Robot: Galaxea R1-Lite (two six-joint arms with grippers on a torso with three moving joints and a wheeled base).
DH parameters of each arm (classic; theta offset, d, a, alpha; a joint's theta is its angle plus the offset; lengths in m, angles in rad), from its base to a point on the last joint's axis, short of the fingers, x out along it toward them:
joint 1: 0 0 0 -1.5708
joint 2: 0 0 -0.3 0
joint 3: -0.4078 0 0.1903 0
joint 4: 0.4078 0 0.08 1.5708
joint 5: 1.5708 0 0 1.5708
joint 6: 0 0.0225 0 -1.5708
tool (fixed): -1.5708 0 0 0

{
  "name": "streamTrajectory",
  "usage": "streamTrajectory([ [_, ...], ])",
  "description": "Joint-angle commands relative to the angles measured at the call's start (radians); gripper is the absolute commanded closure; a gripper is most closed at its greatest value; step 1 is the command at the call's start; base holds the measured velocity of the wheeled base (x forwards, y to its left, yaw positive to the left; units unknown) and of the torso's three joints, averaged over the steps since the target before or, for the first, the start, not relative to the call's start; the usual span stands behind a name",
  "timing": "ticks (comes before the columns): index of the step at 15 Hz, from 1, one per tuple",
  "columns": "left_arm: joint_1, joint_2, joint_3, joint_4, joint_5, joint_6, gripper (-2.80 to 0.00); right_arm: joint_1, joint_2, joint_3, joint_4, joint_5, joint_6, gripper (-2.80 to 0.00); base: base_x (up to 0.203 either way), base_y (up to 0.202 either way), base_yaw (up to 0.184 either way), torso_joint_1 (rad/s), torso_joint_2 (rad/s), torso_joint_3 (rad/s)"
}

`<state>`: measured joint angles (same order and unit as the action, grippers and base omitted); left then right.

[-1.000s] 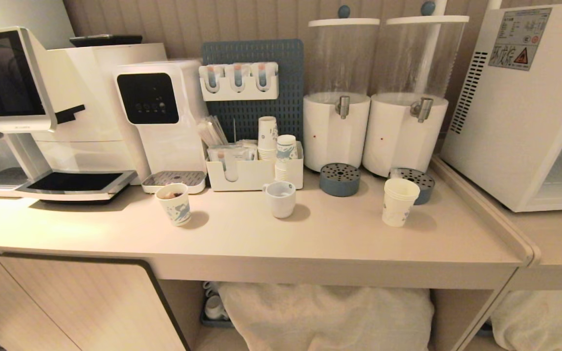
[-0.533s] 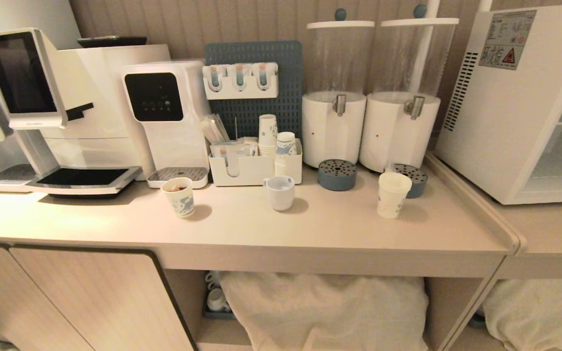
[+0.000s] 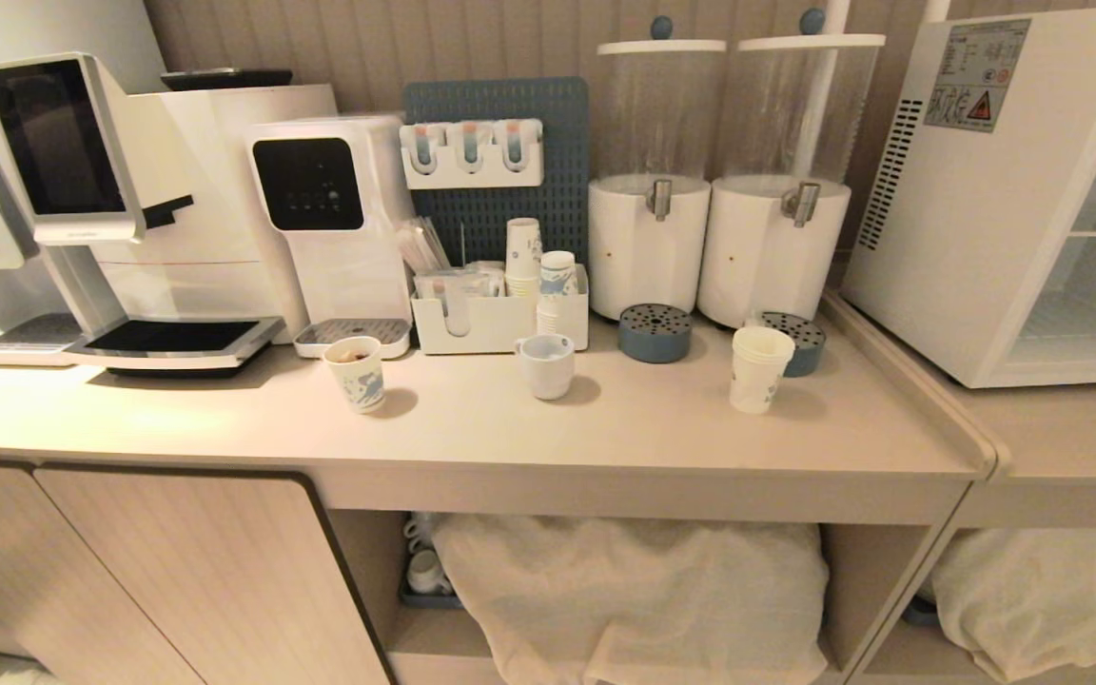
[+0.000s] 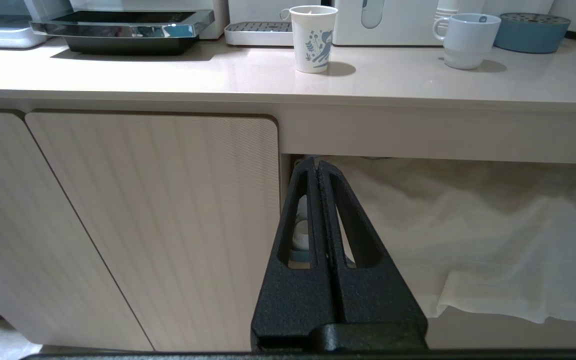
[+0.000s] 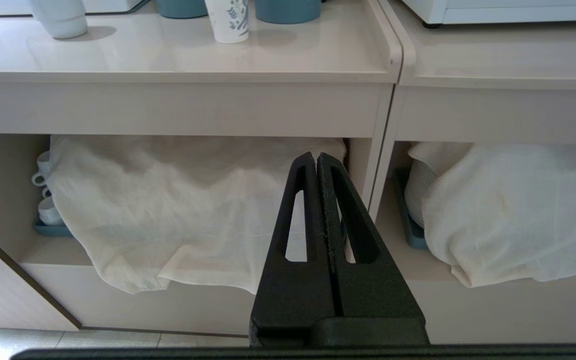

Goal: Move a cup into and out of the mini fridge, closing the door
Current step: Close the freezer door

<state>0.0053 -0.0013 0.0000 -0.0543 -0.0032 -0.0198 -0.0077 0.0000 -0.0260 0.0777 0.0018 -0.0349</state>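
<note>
We see a pale beige countertop running across the middle of the head view, and at the right of it, just below and beside a round blue-grey drip tray, stands the tall white paper cup with its layered rim and small blue print, upright and free of any grip. At the upper right of the frame sits the white box-shaped mini fridge, with vent slots and a warning sticker on its side; its front stands open to us at the far right edge, thin shelves showing inside, and we cannot make out its door in any view. Near the centre of the counter stands a squat white ceramic cup, and left of it a shorter paper cup with a large blue pattern. Neither arm shows in the head view. In the left wrist view our left gripper sits at the lower centre of the frame, below counter level before a ribbed cabinet door, its black fingers pressed together on nothing. In the right wrist view our right gripper likewise sits low at the centre, before a draped white cloth under the counter, its fingers closed and empty.
</note>
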Motion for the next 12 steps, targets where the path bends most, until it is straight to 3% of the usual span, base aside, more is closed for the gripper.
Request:
streamTrajectory([
  [1,0.001,0.001,0.019,-0.001,0.000,0.000,0.00,0.000,-0.001,0.000,0.001,0.000,0.000,0.00,0.000,0.000,0.000,0.000,0.00,0.000],
  [5,0.001,0.001,0.018,-0.001,0.000,0.000,0.00,0.000,0.000,0.000,0.002,0.000,-0.002,0.00,0.002,-0.017,0.002,-0.001,0.00,0.001],
  [12,0.001,0.001,0.018,-0.001,0.000,0.000,0.00,0.000,0.000,-0.002,0.004,-0.002,-0.003,0.00,0.001,-0.185,0.001,0.004,0.00,0.001],
])
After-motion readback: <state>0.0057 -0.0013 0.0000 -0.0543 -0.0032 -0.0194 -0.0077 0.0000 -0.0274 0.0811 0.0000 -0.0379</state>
